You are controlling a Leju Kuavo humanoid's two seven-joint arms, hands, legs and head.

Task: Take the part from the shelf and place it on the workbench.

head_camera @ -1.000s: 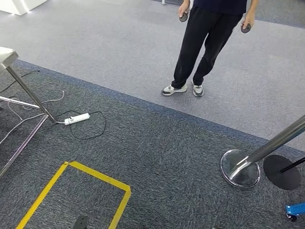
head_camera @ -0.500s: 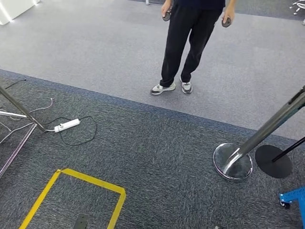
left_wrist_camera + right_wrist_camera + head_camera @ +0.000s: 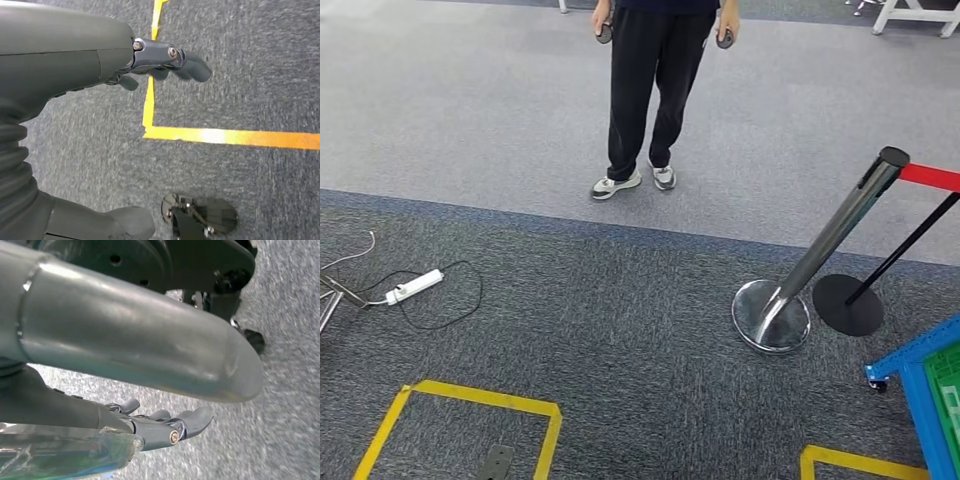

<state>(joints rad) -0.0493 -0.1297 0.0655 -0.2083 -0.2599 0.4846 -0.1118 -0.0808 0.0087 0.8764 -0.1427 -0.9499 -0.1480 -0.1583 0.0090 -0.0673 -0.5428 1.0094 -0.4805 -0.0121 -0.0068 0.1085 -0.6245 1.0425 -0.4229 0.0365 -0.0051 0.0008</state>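
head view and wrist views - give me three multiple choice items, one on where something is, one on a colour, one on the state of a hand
1. Where does the white power strip lie?
A. on the dark carpet at the left
B. on the blue frame
C. beside the person's shoes

2. What colour is the belt at the top of the leaning chrome post?
A. yellow
B. red
C. green

3. How is the left hand?
A. gripping a part
B. pressed on the tape
C. empty, above the carpet

Answers:
1 A: the strip and its cable lie on the dark carpet by the left edge.
2 B: a red band runs right from the post's cap.
3 C: the fingers reach out with nothing in them, the yellow floor tape showing beneath.
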